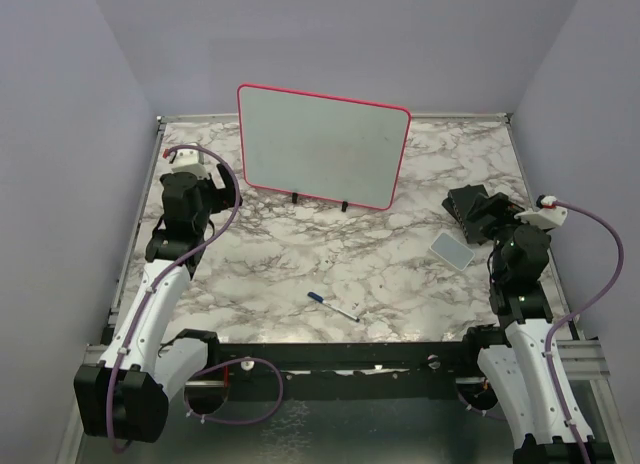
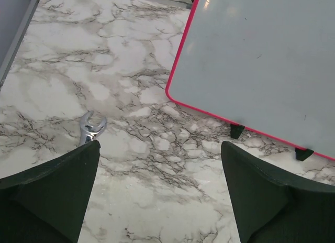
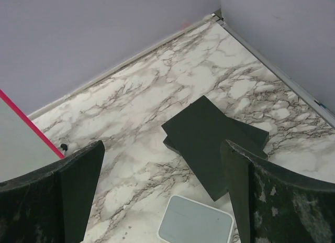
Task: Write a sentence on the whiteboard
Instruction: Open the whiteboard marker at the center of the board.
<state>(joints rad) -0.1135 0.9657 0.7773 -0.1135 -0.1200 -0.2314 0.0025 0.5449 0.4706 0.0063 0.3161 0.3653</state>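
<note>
Both arms parked over the marble bench (image 1: 400,284) right now. The left end effector (image 2: 159,146) has its jaws spread wide with nothing between them, just bare marble. The whiteboard (image 1: 322,149) stands upright on its two little black feet, ahead of that end effector and off to its right, pink-red frame, tilted back a bit, face a plain pale grey-white in every view. There's a small silver wrench (image 2: 90,129) lying flat just ahead of its left finger. The right end effector (image 3: 162,146) is gaping wide too and holding nothing. In front of it, leaning toward its right finger, sit a couple of black blocks (image 3: 209,135) stacked at a skew, and a small grey rectangular pad (image 3: 194,222) lies closer in between the fingers. The board's near corner pokes in just past its left finger. A marker pen (image 1: 333,306) with a blue cap lies on the bench between the two arms, well apart from both end effectors.
</note>
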